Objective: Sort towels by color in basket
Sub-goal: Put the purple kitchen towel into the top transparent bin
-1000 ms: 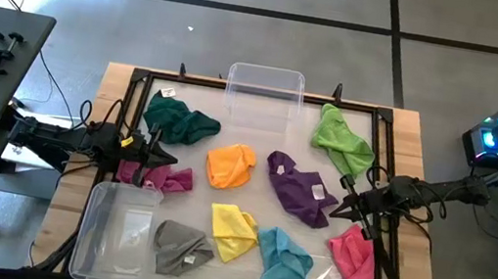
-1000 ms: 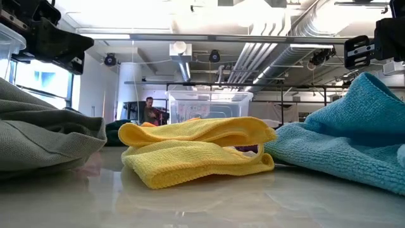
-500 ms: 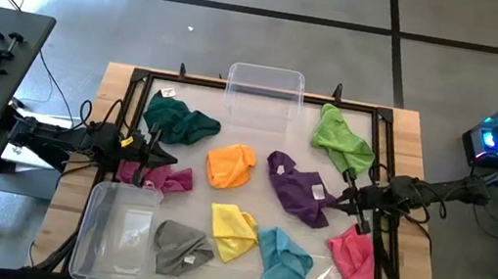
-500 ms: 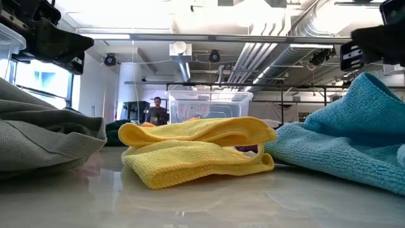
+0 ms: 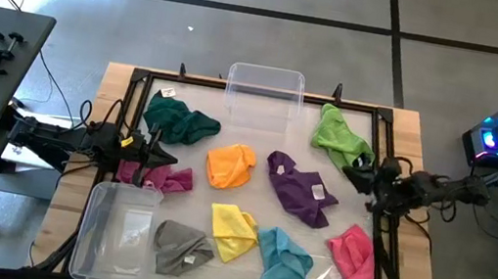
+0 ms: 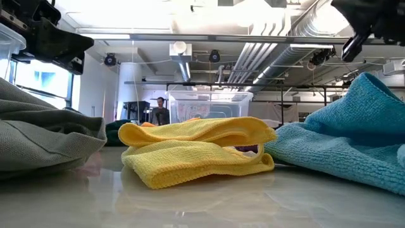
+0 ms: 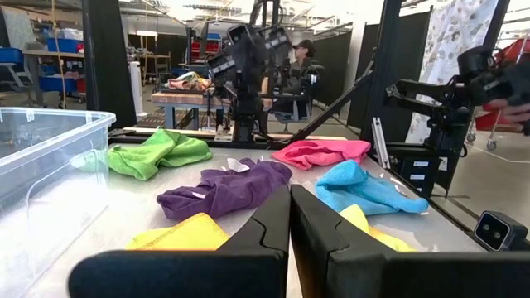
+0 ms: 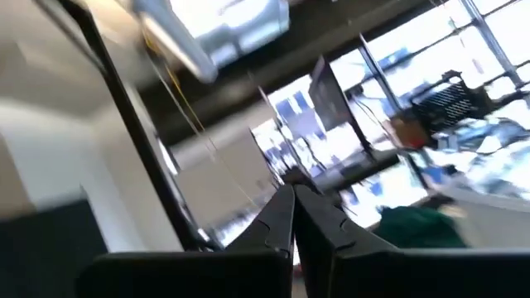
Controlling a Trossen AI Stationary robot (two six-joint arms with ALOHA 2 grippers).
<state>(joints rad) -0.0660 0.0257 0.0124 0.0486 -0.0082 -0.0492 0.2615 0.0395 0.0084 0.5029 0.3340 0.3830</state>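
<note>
Right gripper (image 8: 293,217) at frame bottom, two dark fingers (image 8: 269,223) pressed together, nothing between them. View tilted, blurred, aimed up into room. Dark green towel (image 8: 418,225) beyond fingertips, beside pale clear bin wall (image 8: 489,222). Dark slanted frame bar (image 8: 132,124), bright windows (image 8: 447,66), ceiling light (image 8: 224,21).

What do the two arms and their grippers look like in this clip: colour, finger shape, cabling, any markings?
Both arms are black, jointed units with loose black cables trailing along them. The left gripper ends in two slim, tapering dark fingers and carries a small yellow patch just behind them. The right gripper looks the same matte black, with no coloured marking visible. Its fingers are flat, wedge-shaped and smooth.
</note>
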